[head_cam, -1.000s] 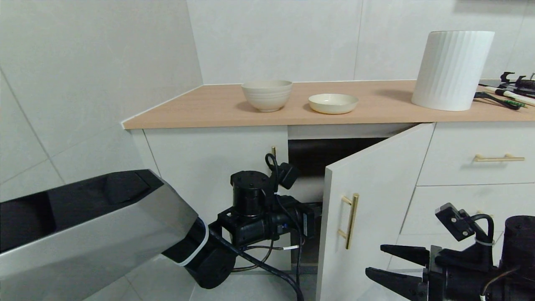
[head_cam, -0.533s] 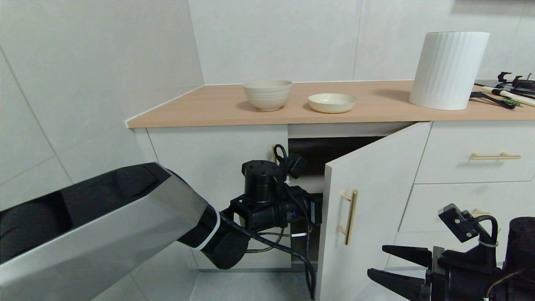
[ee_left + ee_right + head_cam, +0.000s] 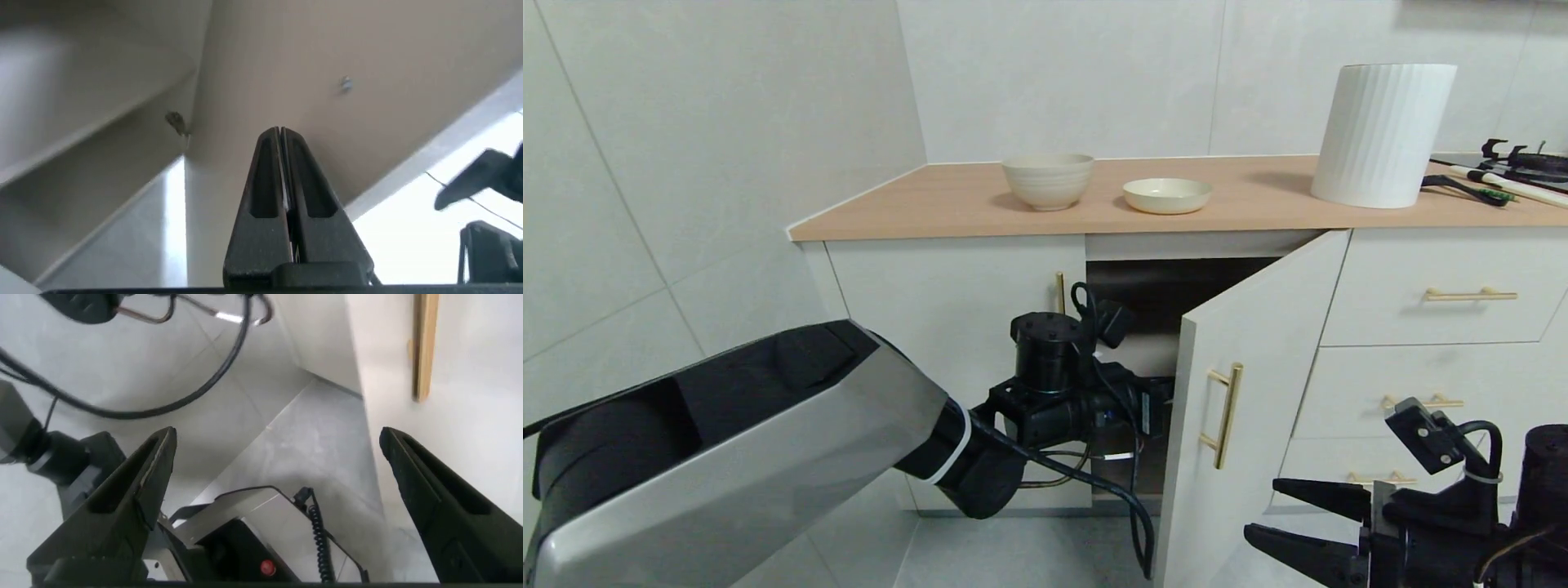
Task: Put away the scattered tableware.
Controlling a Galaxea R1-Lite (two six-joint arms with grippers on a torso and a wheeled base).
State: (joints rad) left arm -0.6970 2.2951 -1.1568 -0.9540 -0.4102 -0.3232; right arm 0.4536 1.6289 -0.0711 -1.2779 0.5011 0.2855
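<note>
Head and wrist views, cabinet stage of clearing the tableware. The bowl (image 3: pixel 1047 180) and the shallow dish (image 3: pixel 1167 195) stand apart on the wooden counter (image 3: pixel 915 214), the dish almost directly above the mouth of the cupboard whose door (image 3: pixel 1258 343) stands ajar. A tall ribbed white canister (image 3: pixel 1382 135) sits further right, with a few long utensils (image 3: pixel 1470 189) lying flat just beyond it, their long axes running along the counter. The left gripper (image 3: pixel 280 135), fingers pressed together and holding nothing, is low in the cupboard opening, close to the door's inner face; contact with that face probably exists but cannot be confirmed. The right gripper (image 3: pixel 1262 508) hangs low outside the door with fingers spread wide and empty. Both pieces thus lie well above either gripper; the bowl is on the left arm's side.
</note>
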